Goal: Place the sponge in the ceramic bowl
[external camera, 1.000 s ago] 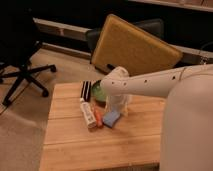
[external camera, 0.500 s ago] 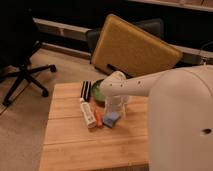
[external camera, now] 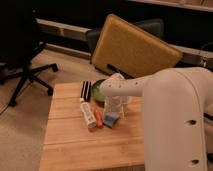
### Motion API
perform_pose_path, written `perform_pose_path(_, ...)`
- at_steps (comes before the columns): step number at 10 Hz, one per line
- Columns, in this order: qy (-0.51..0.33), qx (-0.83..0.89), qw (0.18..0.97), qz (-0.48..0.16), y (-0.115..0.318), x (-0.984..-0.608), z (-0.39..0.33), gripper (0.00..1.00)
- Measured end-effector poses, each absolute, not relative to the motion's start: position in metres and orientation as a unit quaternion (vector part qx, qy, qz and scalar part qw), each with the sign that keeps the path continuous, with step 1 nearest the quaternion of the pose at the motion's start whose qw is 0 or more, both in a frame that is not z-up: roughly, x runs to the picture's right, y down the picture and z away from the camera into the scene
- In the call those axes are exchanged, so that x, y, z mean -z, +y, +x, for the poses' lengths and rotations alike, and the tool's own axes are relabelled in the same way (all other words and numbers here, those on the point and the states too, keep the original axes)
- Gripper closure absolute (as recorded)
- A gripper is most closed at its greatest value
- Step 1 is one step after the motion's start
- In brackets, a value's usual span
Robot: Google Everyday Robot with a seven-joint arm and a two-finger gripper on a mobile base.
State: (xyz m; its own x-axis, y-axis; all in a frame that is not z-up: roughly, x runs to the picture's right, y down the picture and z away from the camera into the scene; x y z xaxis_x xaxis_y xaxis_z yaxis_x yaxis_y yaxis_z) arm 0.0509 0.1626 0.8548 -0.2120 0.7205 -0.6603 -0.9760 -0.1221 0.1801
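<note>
A small blue sponge (external camera: pixel 111 119) lies on the wooden table (external camera: pixel 75 145), near its middle. My gripper (external camera: pixel 115 110) hangs from the white arm that comes in from the right. It points down right above the sponge, open, with its fingers (external camera: pixel 108 105) reaching to the sponge's top edge. The green ceramic bowl (external camera: pixel 99 89) stands just behind the gripper at the table's far edge, and the arm hides much of it.
A white bottle (external camera: pixel 88 113) and a thin orange item (external camera: pixel 99 119) lie just left of the sponge. A black object (external camera: pixel 86 90) lies left of the bowl. A tan board (external camera: pixel 134 47) leans behind the table. An office chair (external camera: pixel 22 55) stands far left.
The arm's white bulk has swung further into view on the right. The gripper has stayed over the sponge and dropped slightly. The sponge has not moved.
</note>
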Motion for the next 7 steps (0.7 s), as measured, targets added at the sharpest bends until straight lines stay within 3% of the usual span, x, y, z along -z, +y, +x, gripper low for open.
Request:
perform_pose_path(6, 0.303, -0.721, 0.582, -0.221, 0.177, -0.868, 0.058, 0.36)
perform_pose_path(7, 0.298, -0.722, 0.583, -0.224, 0.179, -0.87, 0.058, 0.42)
